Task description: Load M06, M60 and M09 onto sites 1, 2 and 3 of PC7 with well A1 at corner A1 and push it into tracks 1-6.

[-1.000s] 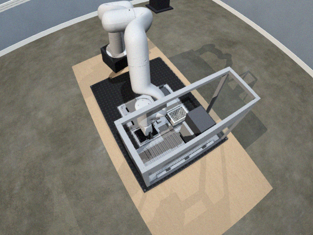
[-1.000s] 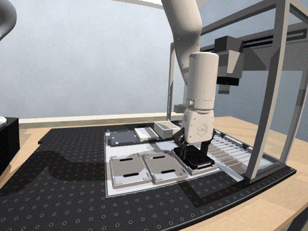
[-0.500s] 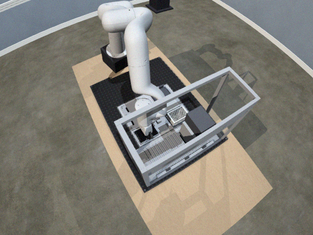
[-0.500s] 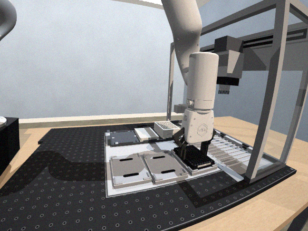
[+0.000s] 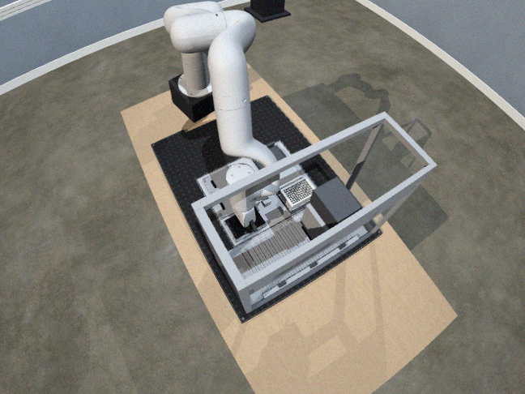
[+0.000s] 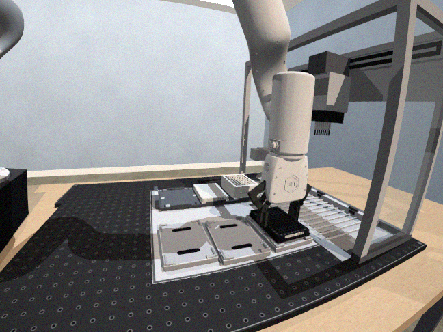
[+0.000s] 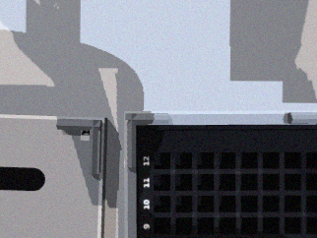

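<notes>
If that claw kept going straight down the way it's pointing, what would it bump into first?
The claw points straight down and is already shut on the black well plate. Directly beneath lies the carrier site nearest the rails, so that would probably stop it first.

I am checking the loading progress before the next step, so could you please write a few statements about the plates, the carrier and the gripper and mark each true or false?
1. The gripper is shut on the black 96-well plate. True.
2. All three sites of the carrier hold plates. False: two sites show bare slotted surfaces.
3. The white deep-well block is still in the nest row. True.
4. The carrier is already pushed into the rails. False: it lies on the apron in front of them.
</notes>
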Tool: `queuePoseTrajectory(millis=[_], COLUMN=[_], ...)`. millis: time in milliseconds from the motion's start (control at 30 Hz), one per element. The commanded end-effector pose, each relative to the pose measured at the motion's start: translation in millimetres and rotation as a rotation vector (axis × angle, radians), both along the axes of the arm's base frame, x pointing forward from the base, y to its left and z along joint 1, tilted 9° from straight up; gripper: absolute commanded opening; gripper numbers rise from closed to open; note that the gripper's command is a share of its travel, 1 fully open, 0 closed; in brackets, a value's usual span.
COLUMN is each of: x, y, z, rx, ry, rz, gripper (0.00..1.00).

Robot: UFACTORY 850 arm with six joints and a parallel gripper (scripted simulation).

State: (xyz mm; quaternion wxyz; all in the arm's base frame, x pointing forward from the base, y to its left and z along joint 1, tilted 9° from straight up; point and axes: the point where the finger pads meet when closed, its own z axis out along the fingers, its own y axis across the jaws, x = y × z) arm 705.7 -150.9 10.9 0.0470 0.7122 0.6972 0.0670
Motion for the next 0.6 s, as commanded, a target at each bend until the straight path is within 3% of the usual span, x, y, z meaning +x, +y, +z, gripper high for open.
queuePoseTrajectory(millis=[0,567], x=[0.6,-1.0], y=[-0.2,-0.5], z=[1.9,11.8], rx=[0.0,0.0], ry=[-0.002,-0.002], rz=[0.0,0.0], gripper=[0.0,0.0])
